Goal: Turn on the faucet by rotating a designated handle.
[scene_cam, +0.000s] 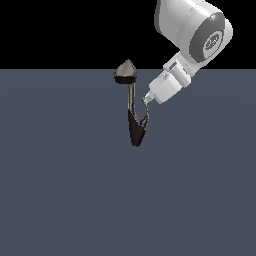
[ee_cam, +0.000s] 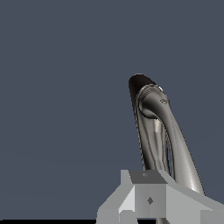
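In the exterior view we see the faucet (scene_cam: 133,107) standing near the middle of the grey desk (scene_cam: 60,190), its cone head at 12 o'clock and its dark body tapering down to 6. The arm (scene_cam: 192,30) reaches in from 2 o'clock, and our claw (scene_cam: 147,98) touches the curved prong (scene_cam: 145,116) on the faucet's 3 o'clock side. We cannot tell whether the claw is open or closed.

In the wrist view the faucet (ee_cam: 159,131) stands on the right just beyond the claw (ee_cam: 151,201), whose fingers stay hidden.

glossy metal faucet (scene_cam: 132,100), matt grey floor (scene_cam: 60,190)
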Controlling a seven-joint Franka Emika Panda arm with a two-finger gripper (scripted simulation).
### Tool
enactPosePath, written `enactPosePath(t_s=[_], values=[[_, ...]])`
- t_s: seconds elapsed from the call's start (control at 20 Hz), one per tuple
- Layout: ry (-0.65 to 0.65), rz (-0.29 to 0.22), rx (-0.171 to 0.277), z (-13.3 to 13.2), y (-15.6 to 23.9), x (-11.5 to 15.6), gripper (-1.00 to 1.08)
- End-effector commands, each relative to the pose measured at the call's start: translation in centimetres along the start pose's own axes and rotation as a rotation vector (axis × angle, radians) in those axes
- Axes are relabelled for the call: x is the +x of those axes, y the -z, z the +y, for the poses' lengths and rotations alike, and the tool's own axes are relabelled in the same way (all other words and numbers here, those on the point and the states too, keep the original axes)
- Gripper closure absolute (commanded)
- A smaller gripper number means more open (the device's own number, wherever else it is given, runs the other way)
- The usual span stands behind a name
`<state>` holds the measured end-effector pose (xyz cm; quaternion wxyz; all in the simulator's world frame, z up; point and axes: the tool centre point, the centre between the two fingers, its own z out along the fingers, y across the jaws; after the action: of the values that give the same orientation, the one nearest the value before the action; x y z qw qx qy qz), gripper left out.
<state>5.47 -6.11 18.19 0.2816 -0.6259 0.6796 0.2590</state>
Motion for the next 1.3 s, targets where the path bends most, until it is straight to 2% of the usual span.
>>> enactPosePath(t_s=[0.0,0.45,0.5,1.25], values=[[0.000,0.000,0.000,0.7,0.0,-0.2,1.08],[0.000,0.000,0.000,3.0,0.0,-1.0,1.08],[-0.005,0.006,0.011,2.4,0.2,-0.4,1.08],[-0.001,0.000,0.002,7.4,0.0,1.2,1.08]])
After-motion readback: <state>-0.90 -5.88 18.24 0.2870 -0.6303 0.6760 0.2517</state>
